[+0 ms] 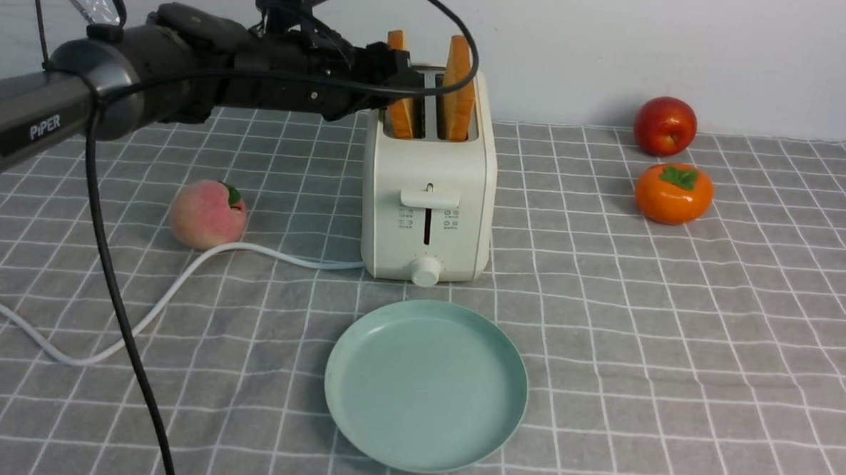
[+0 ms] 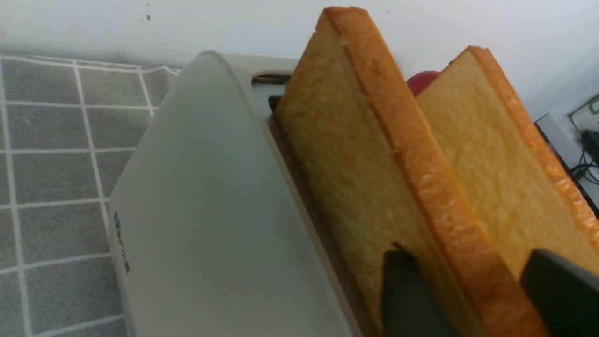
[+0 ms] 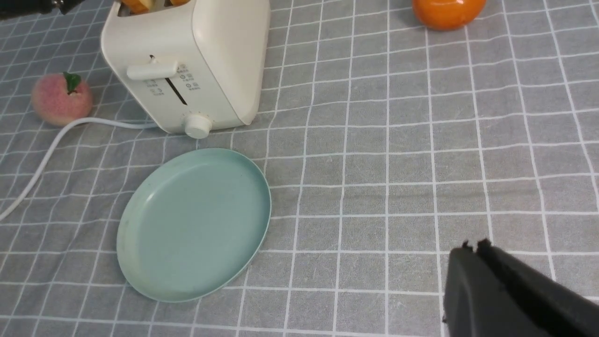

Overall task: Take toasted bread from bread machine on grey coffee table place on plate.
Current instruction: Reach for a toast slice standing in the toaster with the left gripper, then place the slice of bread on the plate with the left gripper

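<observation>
The left slice [image 1: 400, 115] and right slice [image 1: 458, 89] stand upright in the toaster [image 1: 429, 188], faces turned left-right and edges running near to far. The left gripper [image 2: 472, 299] straddles the left slice, though I can't tell if it's clamped. The right gripper [image 3: 473, 245] is clenched, holding nothing.

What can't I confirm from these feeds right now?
Left wrist view: whether the left gripper pinches the left slice; the frame edge cuts the jaws off.
Front view: lower halves of that and the right slice, inside the toaster.
Front view: panel icons, too small.
</observation>
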Robot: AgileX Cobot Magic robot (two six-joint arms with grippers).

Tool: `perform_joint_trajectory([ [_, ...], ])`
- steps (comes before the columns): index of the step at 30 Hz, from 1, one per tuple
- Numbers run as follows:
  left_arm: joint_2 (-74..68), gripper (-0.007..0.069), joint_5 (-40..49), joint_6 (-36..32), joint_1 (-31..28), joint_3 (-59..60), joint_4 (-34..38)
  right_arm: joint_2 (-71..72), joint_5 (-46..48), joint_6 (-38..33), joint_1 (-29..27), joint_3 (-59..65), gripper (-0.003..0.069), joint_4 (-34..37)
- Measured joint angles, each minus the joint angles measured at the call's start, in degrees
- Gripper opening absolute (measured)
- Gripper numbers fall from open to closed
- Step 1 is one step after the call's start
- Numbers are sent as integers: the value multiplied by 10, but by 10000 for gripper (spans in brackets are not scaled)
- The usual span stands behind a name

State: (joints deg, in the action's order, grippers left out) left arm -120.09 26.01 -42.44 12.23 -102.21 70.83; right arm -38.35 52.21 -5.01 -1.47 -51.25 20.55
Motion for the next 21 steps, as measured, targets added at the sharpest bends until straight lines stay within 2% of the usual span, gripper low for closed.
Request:
perform_joint_trajectory([
  [1, 1, 118, -1, -1, 0, -2, 0, 0, 0, 0, 0, 0, -1, 0],
  [3, 8, 57, -1, -1, 0, -4, -1, 0, 3, 0, 0, 0, 1, 0],
  [8, 65, 75, 2, -1, 0, -4, -14, 0, 12, 0, 0, 0, 1, 0],
  [11, 132, 75, 46, 18, -4, -5, -57, 0, 14, 0, 0, 0, 3, 0],
  [14, 231, 75, 176, 95, -13, -6, -183, 0, 16, 0, 0, 0, 3, 0],
  [15, 242, 75, 192, 107, -14, -5, -198, 0, 16, -1, 0, 0, 3, 0],
  [17, 308, 75, 296, 175, -18, 23, -269, 0, 17, -12, 0, 0, 5, 0],
  [21, 333, 75, 370, 189, -13, 99, -277, 0, 17, -18, 0, 0, 8, 0],
])
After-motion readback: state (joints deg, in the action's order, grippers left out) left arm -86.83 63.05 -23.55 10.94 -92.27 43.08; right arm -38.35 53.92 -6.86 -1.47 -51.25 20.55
